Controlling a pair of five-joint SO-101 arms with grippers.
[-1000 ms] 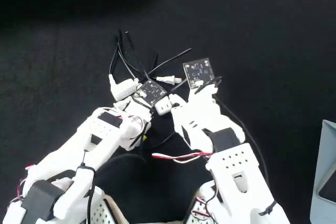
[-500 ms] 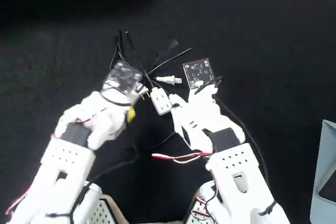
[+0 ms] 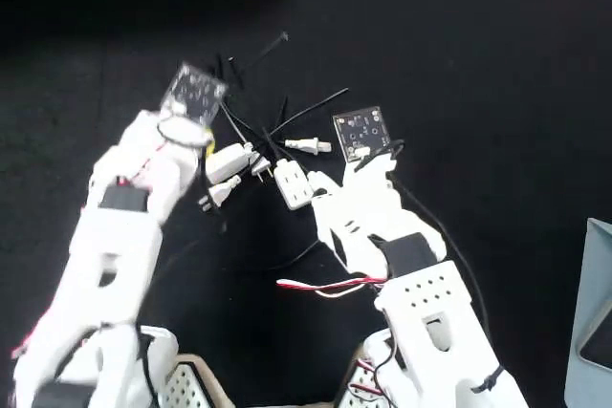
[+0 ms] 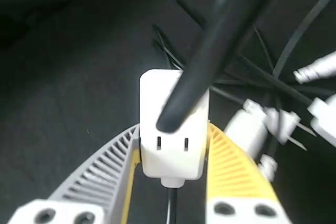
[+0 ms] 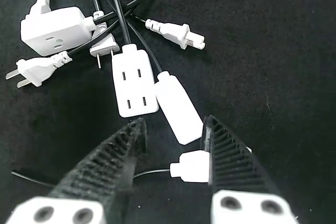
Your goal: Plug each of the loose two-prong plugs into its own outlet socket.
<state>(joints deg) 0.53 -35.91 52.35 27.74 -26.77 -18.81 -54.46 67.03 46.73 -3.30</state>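
On the left, my left gripper (image 4: 173, 129) is clamped on a white socket (image 4: 171, 156), one ribbed finger on each of its side walls. Its pair of slots faces back up towards the wrist camera. A black cord (image 4: 210, 51) slants across that face in the left wrist view; I cannot tell whether it touches the socket or hangs above it. The nearest loose plug (image 4: 262, 121) lies just beside the yellow finger, and its prongs point away from the socket, so I judge it needs turning end for end before it can go in. Moving to the middle of the black cloth (image 3: 497, 64), the cords fan out from a tangle. There I see a chunky white block (image 5: 52, 27), another plug (image 5: 31, 71) below it with its prongs aimed outward, and a two-way strip (image 5: 135, 82) with its slots up. A long-bodied plug (image 5: 176, 32) lies crosswise beyond the strip. On the right, my right gripper (image 5: 173, 124) stands part open and holds nothing. A flat white connector (image 5: 176, 106) sits with its near end between the fingertips, its long axis running straight away from them alongside the strip. I cannot see prongs on it. The right arm looks to me the better placed to fetch a plug.
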